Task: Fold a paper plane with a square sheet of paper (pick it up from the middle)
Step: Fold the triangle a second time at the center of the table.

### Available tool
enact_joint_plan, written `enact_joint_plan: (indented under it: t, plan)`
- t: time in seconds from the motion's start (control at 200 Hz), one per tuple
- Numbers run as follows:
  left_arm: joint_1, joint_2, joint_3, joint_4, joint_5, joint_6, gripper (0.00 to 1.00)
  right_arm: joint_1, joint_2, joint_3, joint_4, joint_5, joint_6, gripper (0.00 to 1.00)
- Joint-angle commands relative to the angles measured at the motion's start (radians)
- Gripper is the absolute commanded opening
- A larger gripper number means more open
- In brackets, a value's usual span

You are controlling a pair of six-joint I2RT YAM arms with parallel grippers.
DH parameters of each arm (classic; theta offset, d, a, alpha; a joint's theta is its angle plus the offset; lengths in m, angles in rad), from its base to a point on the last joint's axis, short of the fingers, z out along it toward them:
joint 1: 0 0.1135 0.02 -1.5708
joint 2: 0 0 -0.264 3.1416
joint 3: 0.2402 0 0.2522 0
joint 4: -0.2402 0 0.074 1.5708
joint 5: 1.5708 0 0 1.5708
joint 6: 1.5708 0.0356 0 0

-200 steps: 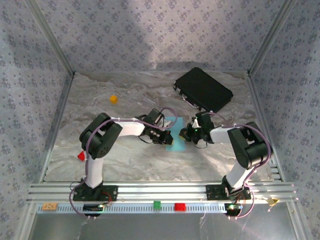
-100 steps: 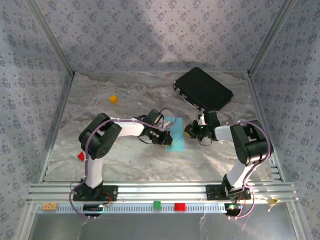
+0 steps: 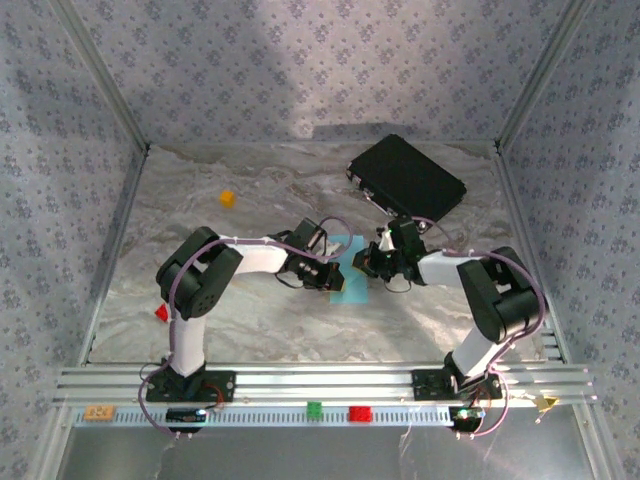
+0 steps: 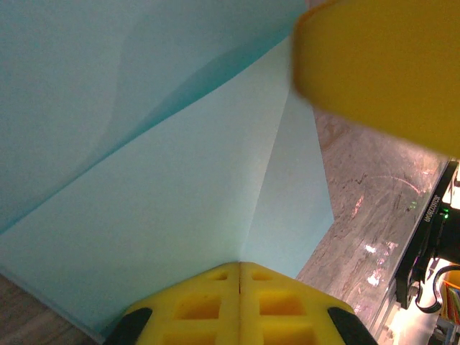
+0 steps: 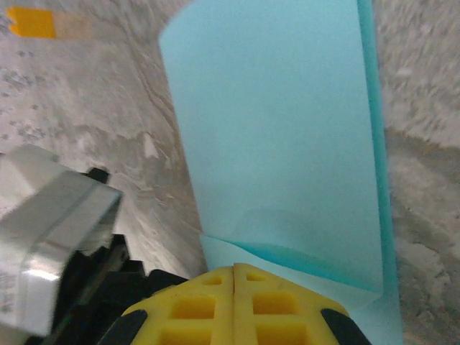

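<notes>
Now both pairs of yellow fingers are pressed together, no gap at the seam. The left gripper has its tips on the light-blue sheet of paper. A crease runs straight ahead from the seam. Right of the crease a flat flap ends in a straight edge and a corner, and left of it a lifted layer casts a shadow. Whether a layer is nipped between the fingers cannot be told. Past the flap's edge lies bare marbled table.

Ahead of the right gripper the sheet stretches away, with its upper layer curling up just before the tips and one long straight edge on the right. Bare table lies on both sides, but the left arm's wrist crowds close on the left. From above, the black case sits behind the right fingers, apart from the sheet, and the orange cube is well off.
</notes>
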Motion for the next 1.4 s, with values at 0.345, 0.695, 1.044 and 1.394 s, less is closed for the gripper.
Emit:
enact_joint_plan:
  t: [0.345,0.695,1.044,1.394]
  plan:
    - [-0.003,-0.016,0.077,-0.075,-0.006,-0.007,0.02,-0.026,0.057,-0.042,-0.047,0.062,-0.018,0.0]
    - [-0.017,0.102,0.156,-0.084,-0.011,-0.024,0.05,-0.028,0.066,-0.048,-0.032,0.061,-0.008,0.0]
    - [-0.022,0.04,0.08,-0.154,-0.049,0.032,0.07,-0.029,0.071,-0.047,-0.037,0.068,-0.007,0.0]
    - [-0.022,-0.034,0.024,-0.176,-0.05,0.063,0.11,-0.03,0.071,-0.047,-0.037,0.068,-0.006,0.0]
